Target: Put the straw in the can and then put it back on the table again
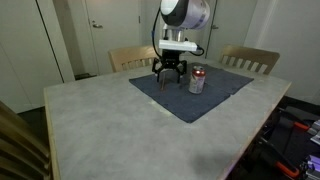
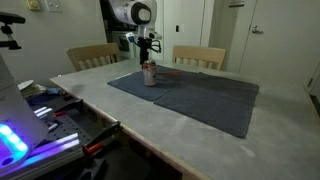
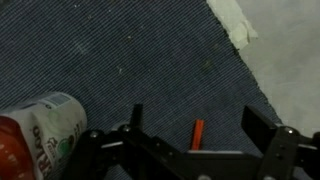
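Observation:
The red-orange straw point(image 3: 197, 132) lies flat on the dark blue mat point(image 3: 130, 50); only a short end of it shows in the wrist view. That end sits between the fingers of my open gripper point(image 3: 198, 118), and the rest is hidden under the gripper body. The silver can point(image 3: 40, 135) with red markings stands upright at the lower left, beside the gripper and apart from it. In both exterior views the gripper point(image 1: 168, 72) point(image 2: 147, 58) hangs low over the mat, close to the can point(image 1: 197, 80) point(image 2: 150, 73). Nothing is held.
The mat point(image 1: 190, 100) lies on the pale marbled table point(image 1: 110, 130) point(image 2: 200, 145). Two wooden chairs point(image 1: 133, 58) point(image 1: 250, 60) stand at the far edge. A pale strip point(image 3: 235, 20) sits at the mat's edge in the wrist view. Equipment point(image 2: 50, 110) is beside the table.

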Available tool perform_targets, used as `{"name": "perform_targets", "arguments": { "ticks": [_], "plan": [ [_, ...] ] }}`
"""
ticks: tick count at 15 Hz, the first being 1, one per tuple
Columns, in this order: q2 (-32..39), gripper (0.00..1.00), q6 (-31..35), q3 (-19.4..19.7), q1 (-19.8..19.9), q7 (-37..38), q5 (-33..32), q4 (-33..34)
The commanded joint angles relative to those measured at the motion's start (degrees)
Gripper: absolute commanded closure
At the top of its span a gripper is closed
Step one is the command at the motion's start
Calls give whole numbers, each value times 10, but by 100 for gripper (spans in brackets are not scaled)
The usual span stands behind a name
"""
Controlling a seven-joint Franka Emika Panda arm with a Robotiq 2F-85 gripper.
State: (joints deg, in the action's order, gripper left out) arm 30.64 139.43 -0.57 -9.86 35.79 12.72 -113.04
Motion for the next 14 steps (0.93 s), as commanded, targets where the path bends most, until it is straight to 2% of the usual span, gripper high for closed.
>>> {"name": "perform_targets", "arguments": {
  "ticks": [1, 9, 14],
  "plan": [
    [1, 0, -1, 1, -2, 0, 0, 1],
    [18, 0, 32, 2, -3, -38, -23, 15],
    [41, 0, 54, 9, -4, -35, -24, 20]
  ]
}}
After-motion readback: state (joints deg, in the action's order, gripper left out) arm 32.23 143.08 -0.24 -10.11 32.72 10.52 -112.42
